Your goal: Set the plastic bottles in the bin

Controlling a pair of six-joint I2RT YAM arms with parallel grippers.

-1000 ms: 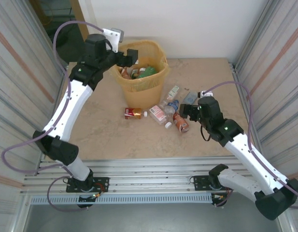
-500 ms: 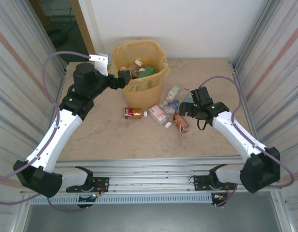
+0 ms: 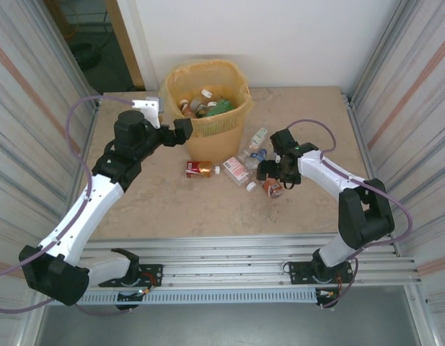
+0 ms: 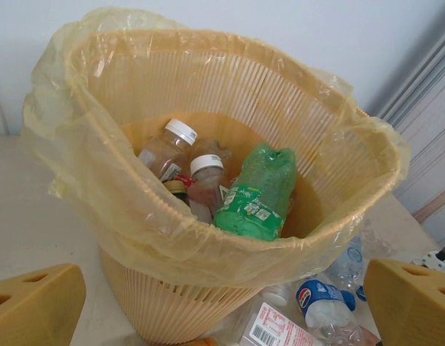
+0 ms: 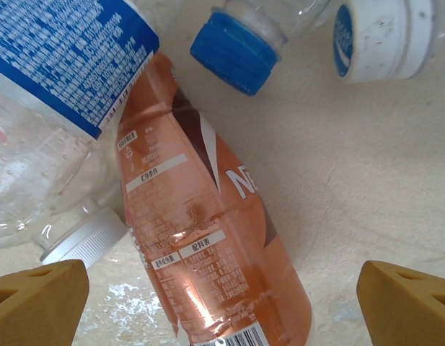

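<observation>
Overhead, the bin (image 3: 208, 140) stands at the far edge of the table (image 3: 164, 209), close to the back wall (image 3: 294, 43), with some bottles (image 3: 205, 107) lying inside it. More bottles lie in a loose cluster on the table just right of the bin's foot. The left gripper (image 3: 184, 130) hangs just beside the bin's left side, near rim height. The right gripper (image 3: 267, 173) sits low over the cluster's right end, above a brown bottle (image 3: 271, 187). The near edge of the table is bare, as is the strip between the cluster and the right side panel (image 3: 395, 108). From the left wrist, both pads (image 4: 31, 306) sit at the lower corners, spread wide with nothing between them, so this pincer is fully apart and empty. Past them the liner (image 4: 92, 180) folds over the rim, and a green bottle (image 4: 258, 191) leans among white-capped ones on the bin floor, with room left above them. From the right wrist, the pads are wide apart too, and neither touches anything. The brown bottle lies flat between them, its label up. A clear blue-labelled bottle (image 5: 56, 79) crosses its upper left side, and a white cap (image 5: 85, 244) sits against its left flank. A blue cap (image 5: 236, 50) lies just beyond its top. Bare tabletop lies along its right side.
</observation>
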